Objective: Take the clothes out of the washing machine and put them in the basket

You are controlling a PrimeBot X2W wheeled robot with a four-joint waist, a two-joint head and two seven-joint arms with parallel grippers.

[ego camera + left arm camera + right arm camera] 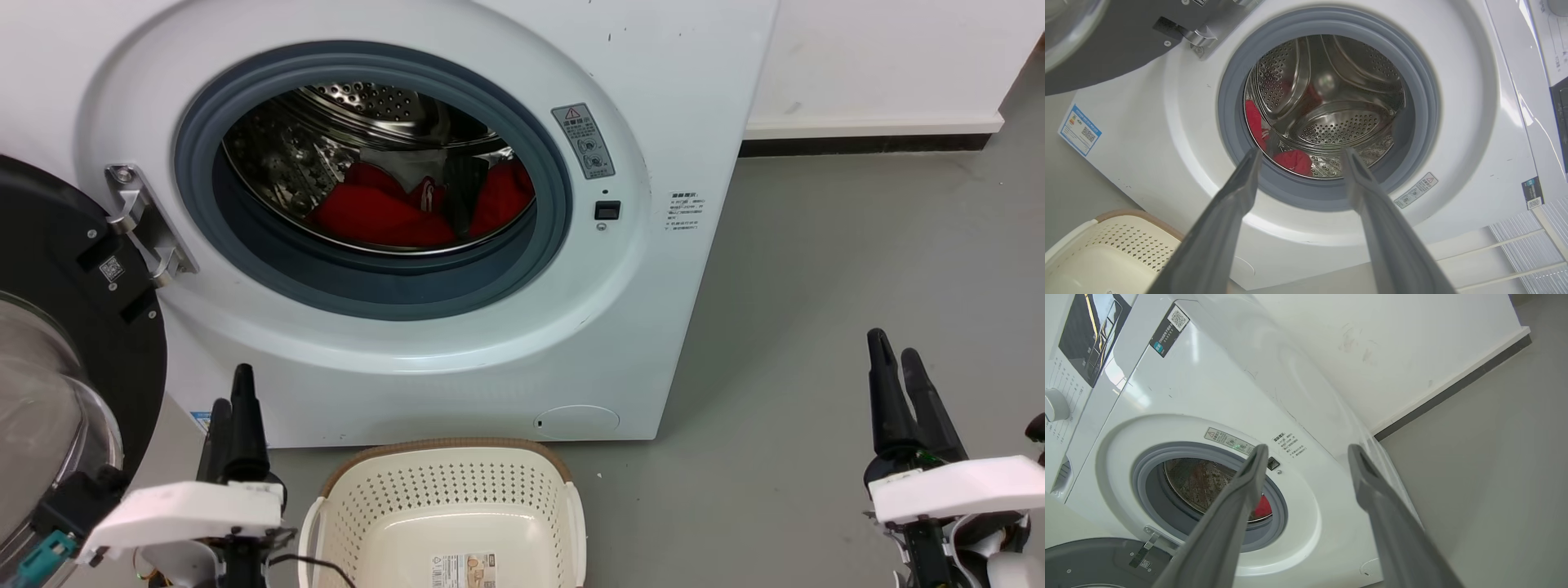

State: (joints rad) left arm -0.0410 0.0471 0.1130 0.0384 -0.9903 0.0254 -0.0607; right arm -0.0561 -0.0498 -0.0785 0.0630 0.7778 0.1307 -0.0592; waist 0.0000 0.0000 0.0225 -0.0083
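Well, grey floor [816,286], white wall [882,57] (dark skirting [865,144]); basket [445,445] before washing machine [669,98]; left hand [232,388], right hand [892,343] apart

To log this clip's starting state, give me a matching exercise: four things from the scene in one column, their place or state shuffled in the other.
Things:
1. clothes
2. basket
3. door
4. left gripper

Places or states:
a. swung open at the left
b. fingers apart, holding nothing
c. on the floor in front of the washing machine
d. lying in the drum

Pairs: 1-d, 2-c, 3-a, 4-b
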